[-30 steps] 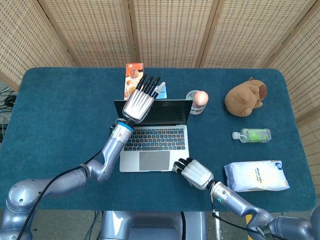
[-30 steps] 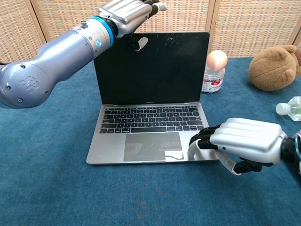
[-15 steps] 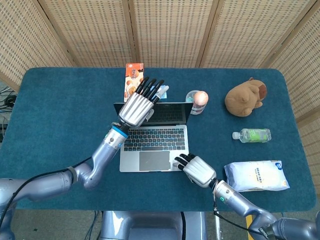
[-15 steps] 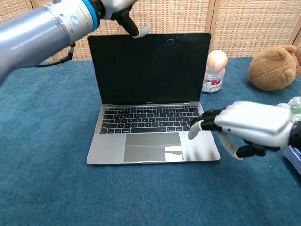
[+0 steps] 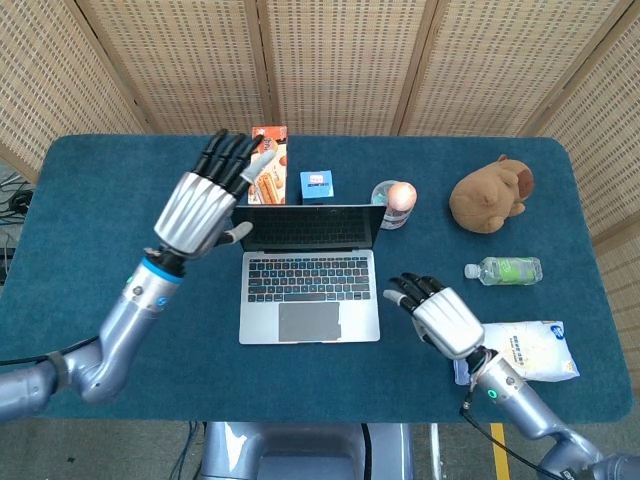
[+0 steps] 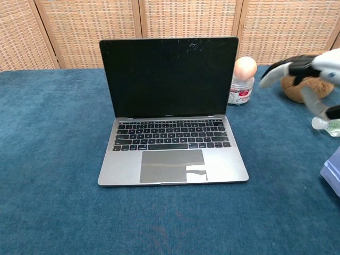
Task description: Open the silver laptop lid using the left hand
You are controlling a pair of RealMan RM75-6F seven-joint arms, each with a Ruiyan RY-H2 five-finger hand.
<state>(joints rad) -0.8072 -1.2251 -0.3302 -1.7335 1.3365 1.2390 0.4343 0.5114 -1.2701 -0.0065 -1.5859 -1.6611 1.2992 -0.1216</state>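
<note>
The silver laptop [image 5: 310,270] sits in the middle of the blue worktop [image 5: 100,220], a bit nearer the front edge than the back. Its lid [image 6: 169,77] is up and stands almost straight, so the dark screen and the keys can both be seen. The opening step looks done.

The left hand [image 5: 200,205] is up in the air over the worktop, to the left of the laptop and near the lid's left corner. Its fingers are spread and straight and it holds nothing. It does not touch the lid.

The right hand [image 5: 440,315] is in the air too, off the laptop's right side, between it and the white packet [image 5: 525,348] by the front right corner. Its fingers are apart and it holds nothing. In the chest view it [image 6: 308,71] looks blurry at the right edge.

Along the back edge, behind the lid, are a snack box [image 5: 268,165], a small blue box [image 5: 317,186] and a little jar with a pink ball on top [image 5: 395,203]. A brown soft toy [image 5: 490,195] and a lying water bottle [image 5: 505,270] are toward the right side.

I think the job is about finished. The next move is just to take both hands away gently. The left one should stay clear of the lid so it does not tip it back or knock it shut.
</note>
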